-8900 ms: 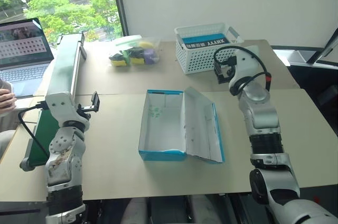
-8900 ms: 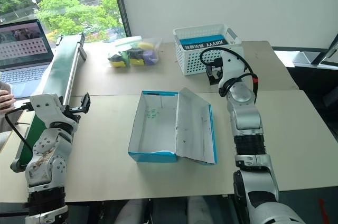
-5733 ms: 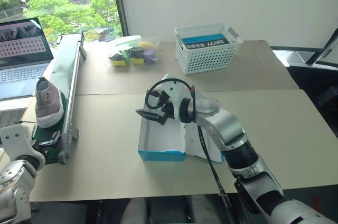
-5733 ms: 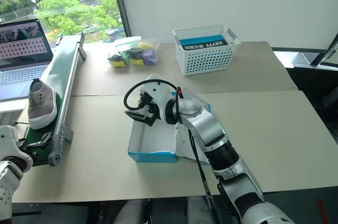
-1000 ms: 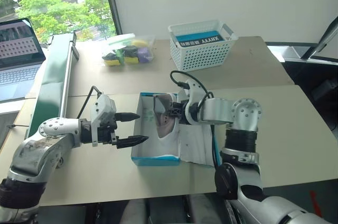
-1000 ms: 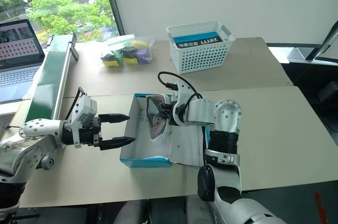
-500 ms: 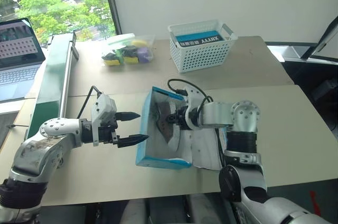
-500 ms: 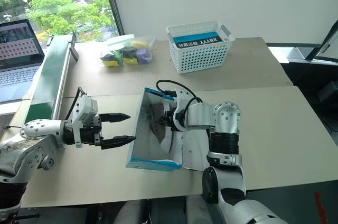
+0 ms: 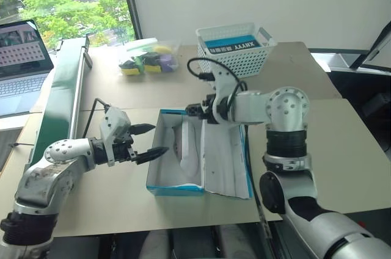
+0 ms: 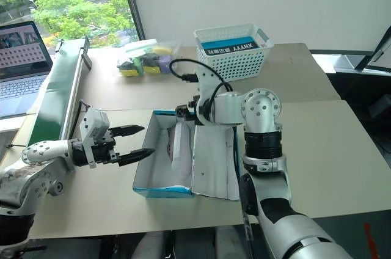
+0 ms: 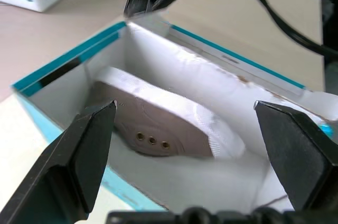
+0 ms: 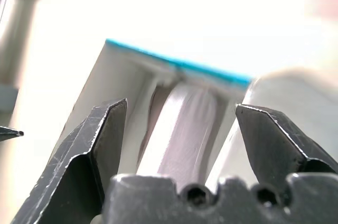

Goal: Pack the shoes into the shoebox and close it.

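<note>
left arm reaches in from the left, forearm low and roughly level, left gripper (image 9: pixel 151 140) pointing right, jaws spread wide, nothing between them. right arm folds in from the right, elbow raised, wrist turned inward, right gripper (image 9: pixel 197 111) angled down and left, jaws apart, empty.

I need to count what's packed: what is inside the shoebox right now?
One grey shoe lies on its side inside the open shoebox, pale sole showing, against the lid-side wall. Whatever lies beneath the shoe is hidden.
</note>
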`<state>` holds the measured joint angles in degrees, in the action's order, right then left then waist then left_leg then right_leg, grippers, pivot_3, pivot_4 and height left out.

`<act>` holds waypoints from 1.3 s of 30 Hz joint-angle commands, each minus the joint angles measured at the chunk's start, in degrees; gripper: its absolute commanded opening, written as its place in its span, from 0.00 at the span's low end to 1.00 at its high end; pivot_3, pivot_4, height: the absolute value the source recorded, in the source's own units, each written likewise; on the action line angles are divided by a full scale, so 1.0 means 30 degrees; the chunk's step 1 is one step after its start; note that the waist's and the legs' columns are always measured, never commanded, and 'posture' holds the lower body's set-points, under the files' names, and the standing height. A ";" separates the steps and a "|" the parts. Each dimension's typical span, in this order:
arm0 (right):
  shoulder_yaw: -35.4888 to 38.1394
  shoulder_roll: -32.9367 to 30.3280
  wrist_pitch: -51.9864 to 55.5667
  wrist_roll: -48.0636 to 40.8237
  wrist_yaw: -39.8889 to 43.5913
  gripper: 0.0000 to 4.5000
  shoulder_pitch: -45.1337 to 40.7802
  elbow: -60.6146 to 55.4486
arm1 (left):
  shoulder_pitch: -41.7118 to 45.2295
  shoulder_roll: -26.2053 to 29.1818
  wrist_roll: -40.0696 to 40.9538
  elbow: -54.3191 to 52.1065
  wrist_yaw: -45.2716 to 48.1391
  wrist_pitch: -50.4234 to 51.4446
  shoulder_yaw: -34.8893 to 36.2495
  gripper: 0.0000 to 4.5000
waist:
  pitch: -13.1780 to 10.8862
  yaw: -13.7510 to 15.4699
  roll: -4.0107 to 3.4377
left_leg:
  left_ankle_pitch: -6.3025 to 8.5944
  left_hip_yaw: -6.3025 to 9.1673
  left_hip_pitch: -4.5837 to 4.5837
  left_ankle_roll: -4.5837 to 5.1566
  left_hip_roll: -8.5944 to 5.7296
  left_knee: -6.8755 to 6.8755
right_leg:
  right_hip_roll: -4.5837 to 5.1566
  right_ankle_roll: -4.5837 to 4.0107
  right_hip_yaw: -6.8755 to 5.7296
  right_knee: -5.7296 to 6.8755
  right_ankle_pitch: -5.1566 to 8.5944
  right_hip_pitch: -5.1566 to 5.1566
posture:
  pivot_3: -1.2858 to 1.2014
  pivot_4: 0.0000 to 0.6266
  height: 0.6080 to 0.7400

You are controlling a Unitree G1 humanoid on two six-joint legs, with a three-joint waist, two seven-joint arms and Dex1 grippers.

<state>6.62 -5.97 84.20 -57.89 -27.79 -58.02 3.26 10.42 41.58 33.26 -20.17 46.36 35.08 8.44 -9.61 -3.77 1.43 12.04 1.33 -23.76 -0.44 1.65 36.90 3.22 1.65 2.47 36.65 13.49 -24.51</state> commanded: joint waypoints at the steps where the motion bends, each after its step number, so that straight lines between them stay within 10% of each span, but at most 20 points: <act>1: -0.1575 -0.0236 -0.1952 0.1458 0.3322 0.86 -0.0532 -0.1292 | 0.0790 -0.1574 -0.2040 0.0409 -0.4835 -0.1044 0.1987 1.00 | 0.0000 0.0038 -0.0001 | 0.0000 -0.0001 0.0001 0.0000 0.0001 0.0000 | -0.0001 -0.0002 0.0001 0.0009 -0.0001 0.0000 | 0.52 0.24 0.99; 9: -0.5619 -0.2765 -0.9743 0.4454 1.5798 0.86 0.1401 -0.3900 | -0.0244 -0.4671 -0.5131 -0.1075 -1.3628 0.0891 0.6198 1.00 | 0.0003 0.0050 0.0015 | 0.0002 0.0000 -0.0008 -0.0003 0.0000 0.0004 | 0.0008 -0.0020 0.0003 0.0005 -0.0023 -0.0003 | 0.52 0.24 0.99; 16: -0.7788 -0.4680 -1.4803 0.7310 2.2737 0.97 0.4936 -0.3631 | -0.3669 -0.5635 -0.4972 -0.2821 -1.4583 0.2248 0.8861 1.00 | -0.0003 0.0276 0.0057 | 0.0024 0.0003 0.0008 -0.0011 -0.0007 0.0020 | 0.0032 -0.0018 0.0000 0.0009 -0.0028 0.0011 | 0.52 0.24 0.99; 39: -0.9599 -0.1472 -2.0530 1.4610 2.3342 1.00 0.6135 0.0055 | -0.5660 -0.6120 -0.4516 -0.2943 -1.4055 0.1309 0.9973 1.00 | 0.0013 0.0445 0.0110 | 0.0026 -0.0023 0.0159 -0.0051 0.0014 0.0016 | 0.0010 -0.0064 0.0015 0.0033 -0.0037 0.0090 | 0.52 0.24 0.99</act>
<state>-22.13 -11.42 23.70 -15.14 43.29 -38.42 3.86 -6.68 23.03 20.34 -28.01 4.63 40.91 37.41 -9.57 -2.43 1.76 12.11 1.26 -23.28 -0.59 1.69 36.95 3.25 1.45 2.51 36.76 13.38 -24.25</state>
